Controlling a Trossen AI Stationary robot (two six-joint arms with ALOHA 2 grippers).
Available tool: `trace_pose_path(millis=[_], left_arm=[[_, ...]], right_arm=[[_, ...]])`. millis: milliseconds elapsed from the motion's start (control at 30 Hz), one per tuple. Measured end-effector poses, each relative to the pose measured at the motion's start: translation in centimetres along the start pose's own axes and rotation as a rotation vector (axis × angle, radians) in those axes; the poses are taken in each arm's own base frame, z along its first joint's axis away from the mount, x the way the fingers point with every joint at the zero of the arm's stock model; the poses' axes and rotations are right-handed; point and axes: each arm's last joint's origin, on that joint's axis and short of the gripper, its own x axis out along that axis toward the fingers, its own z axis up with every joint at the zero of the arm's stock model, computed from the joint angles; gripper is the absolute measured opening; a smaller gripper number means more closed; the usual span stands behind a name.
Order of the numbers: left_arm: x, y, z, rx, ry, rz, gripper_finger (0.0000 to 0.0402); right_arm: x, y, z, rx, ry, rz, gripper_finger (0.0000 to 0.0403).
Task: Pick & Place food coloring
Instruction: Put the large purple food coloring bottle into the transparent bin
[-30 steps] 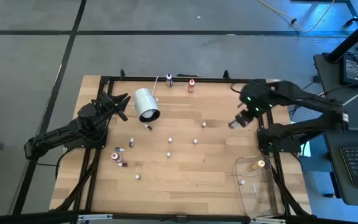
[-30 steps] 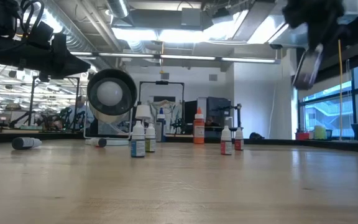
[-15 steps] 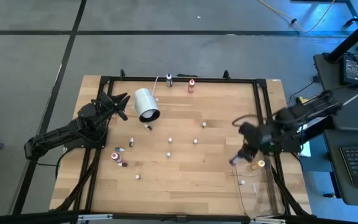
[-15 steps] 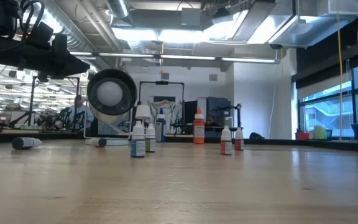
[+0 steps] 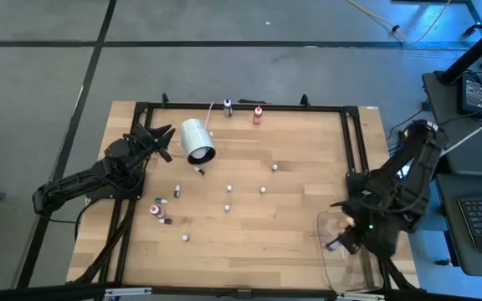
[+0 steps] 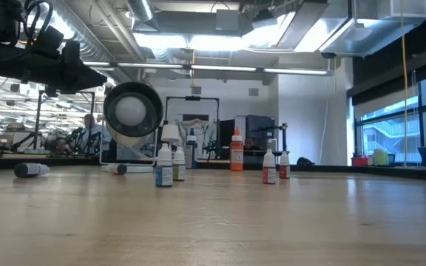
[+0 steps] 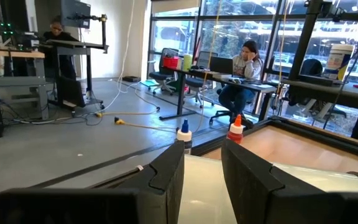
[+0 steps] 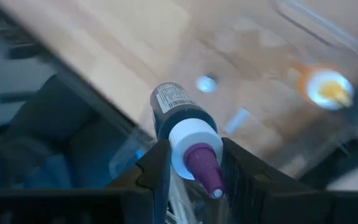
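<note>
On the table's [image 5: 249, 242] left edge the left arm rests over the black frame rail, its left pincer [image 5: 162, 140] just beside the large white cylinder [image 5: 197, 140] lying on its side. From its wrist view the two dark fingers [image 7: 166, 171] stand a narrow gap apart with nothing between them, the cylinder's pale wall right below.

Near that arm, a small cluster of food coloring bottles [image 5: 159, 209] lies toward the left rail, some tipped over, with red and dark contents. The wooden middle of the table is mostly bare, dotted with single white-capped bottles [image 5: 228, 189] standing well apart. At the far edge, against the black frame, stand a dark bottle [image 5: 228, 106] and a red bottle [image 5: 258, 114]. In the low view several upright bottles with white caps line up before the cylinder, one orange-red with a pointed tip [image 6: 237, 150].

Toward the right front corner sits a clear bin [image 5: 331, 263], its rim close to the right frame rail, holding an orange bottle [image 5: 350, 221] and a small white-capped one. Over it hangs the right pincer [image 5: 341, 242], closed on a dark bottle [image 8: 176, 109]: printed label, white collar, purple dropper tip pointing toward the wrist camera, clamped between both fingers [image 8: 157, 165].
</note>
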Motion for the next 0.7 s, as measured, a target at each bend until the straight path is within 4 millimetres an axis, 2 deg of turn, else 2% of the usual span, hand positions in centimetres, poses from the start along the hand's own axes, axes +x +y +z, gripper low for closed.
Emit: trace_pose_path(millis=[133, 300, 500, 700], left_arm=[[0.0, 0.0, 0.0, 0.000, 0.000, 0.000, 0.0104], [0.0, 0.0, 0.0, 0.000, 0.000, 0.000, 0.0104], [0.0, 0.0, 0.0, 0.000, 0.000, 0.000, 0.0104], [0.0, 0.0, 0.0, 0.000, 0.000, -0.001, 0.0104]], right_arm=[[0.6, -1.0, -1.7, 0.107, -0.026, -0.096, 0.0118], [2.0, -0.9, -3.2, 0.132, -0.043, -0.174, 0.0123], [3.8, -1.1, -3.9, 0.209, -0.031, -0.401, 0.0129], [5.1, -0.7, -4.2, 0.194, -0.107, -0.423, 0.0131]])
